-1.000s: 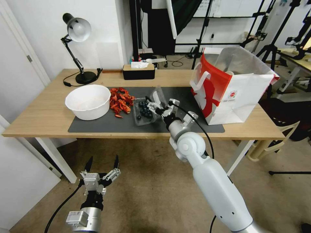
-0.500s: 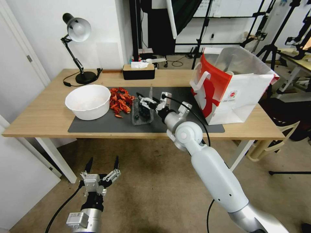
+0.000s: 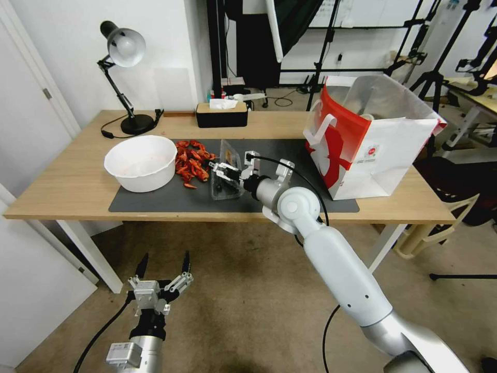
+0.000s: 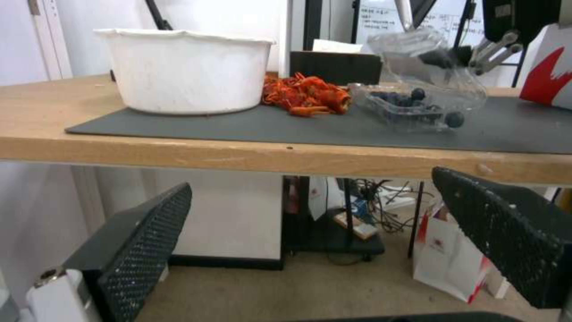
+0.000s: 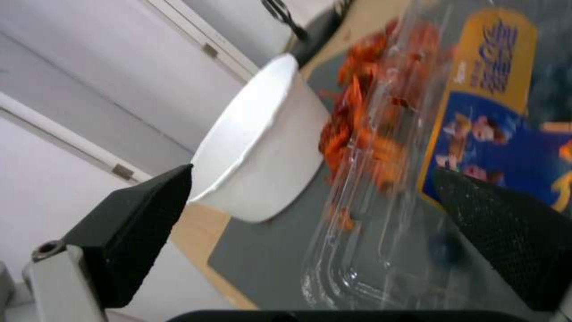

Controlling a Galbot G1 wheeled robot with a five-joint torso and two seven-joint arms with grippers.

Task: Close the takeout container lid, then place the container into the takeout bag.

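The right hand [image 3: 220,171], fingers spread wide, pushes the lid [image 3: 229,154] over the takeout container [image 3: 226,187] mid-table; next it needs pressing shut, with the takeout bag [image 3: 370,140] at three o'clock.

The right tool [image 3: 220,172] is covering part of the takeout container [image 3: 226,182] at mid-frame in the head view, and whether it is touching the lid [image 5: 477,112] is not telling. In the right wrist view the lid's label is running off the right edge, its print blurring. The takeout bag [image 4: 545,76] is being cropped at the left wrist view's right edge.
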